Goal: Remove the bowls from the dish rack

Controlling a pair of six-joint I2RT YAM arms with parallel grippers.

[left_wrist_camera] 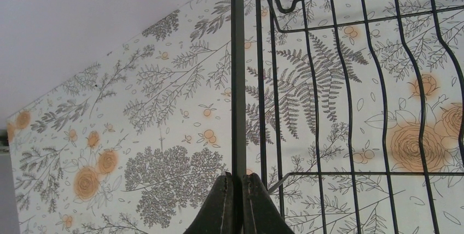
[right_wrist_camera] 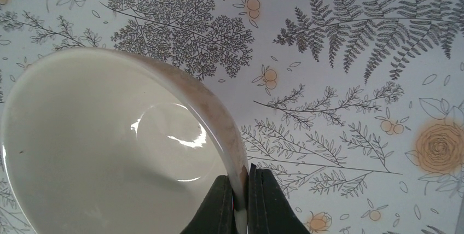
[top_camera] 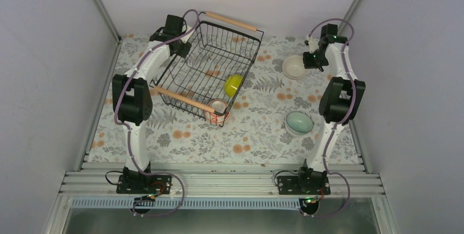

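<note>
Bowl (right_wrist_camera: 109, 152) rim pinched in R end effector (right_wrist_camera: 241, 185); L end effector (left_wrist_camera: 237, 178) pinches rack (left_wrist_camera: 237, 81) wire.

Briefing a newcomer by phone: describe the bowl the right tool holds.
Find the black wire rack, then look right to two bowls on the floral cloth. It is the far bowl, cream, its rim pinched by the right tool; the near bowl is mint and untouched.
</note>
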